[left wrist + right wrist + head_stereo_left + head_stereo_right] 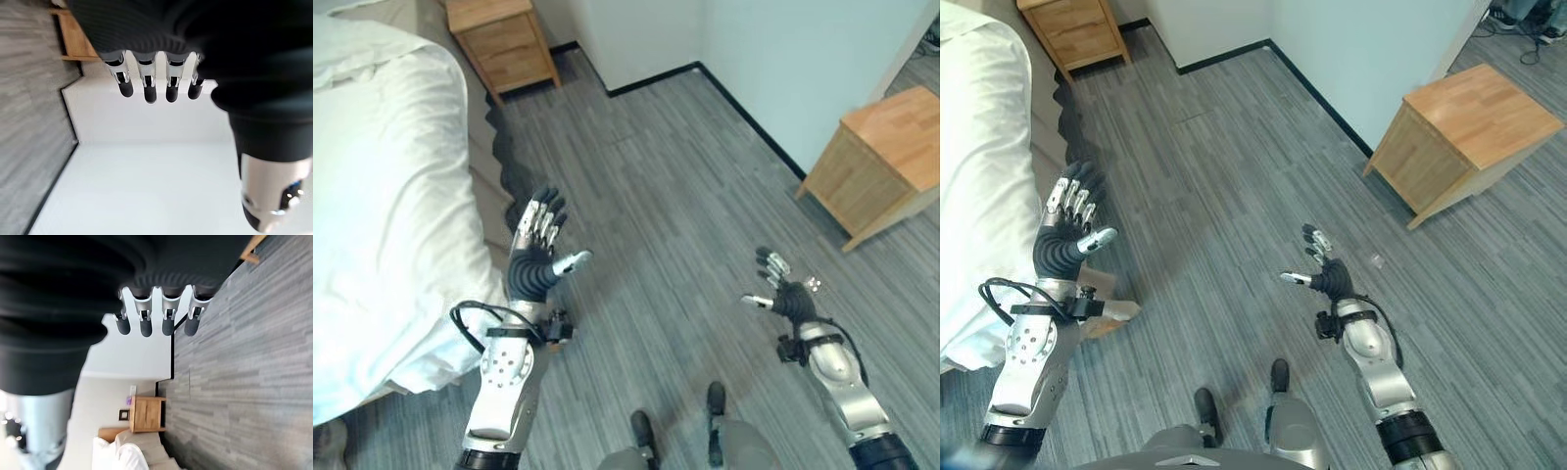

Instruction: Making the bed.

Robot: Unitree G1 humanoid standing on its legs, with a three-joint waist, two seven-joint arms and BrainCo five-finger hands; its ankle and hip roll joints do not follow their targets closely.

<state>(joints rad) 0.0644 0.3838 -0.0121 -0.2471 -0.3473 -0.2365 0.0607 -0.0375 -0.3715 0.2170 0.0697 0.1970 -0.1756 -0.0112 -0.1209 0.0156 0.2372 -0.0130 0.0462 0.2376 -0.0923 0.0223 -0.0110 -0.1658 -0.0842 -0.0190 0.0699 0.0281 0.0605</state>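
Room: grey plank floor [666,196] is seen below pale walls [783,59] edged with a dark skirting strip.
Bed: the bed [372,196] is seen along the robot's left side, well clear of both hands' fingers.
Duvet: a white duvet [382,255] is spread over the bed, rumpled, with its lower corner hanging over the edge near the left forearm.
Nightstand by the bed: a wooden nightstand [501,39] with drawers is placed at the head of the bed, against the wall.
Second nightstand: another wooden nightstand [1464,132] is set on the robot's right, beside the pale wall, well apart from the bed.
Left hand: the left hand [536,245] is held up over the floor just beside the bed's edge, fingers straight and spread, thumb out to the side; nothing is held.
Left wrist view: straight fingers [149,88] are shown against the wall, with nothing between them.
Right hand: the right hand [1327,274] is held over bare floor, fingers extended and thumb apart; nothing is held.
Writing: no legible writing or label can be made out on any item.
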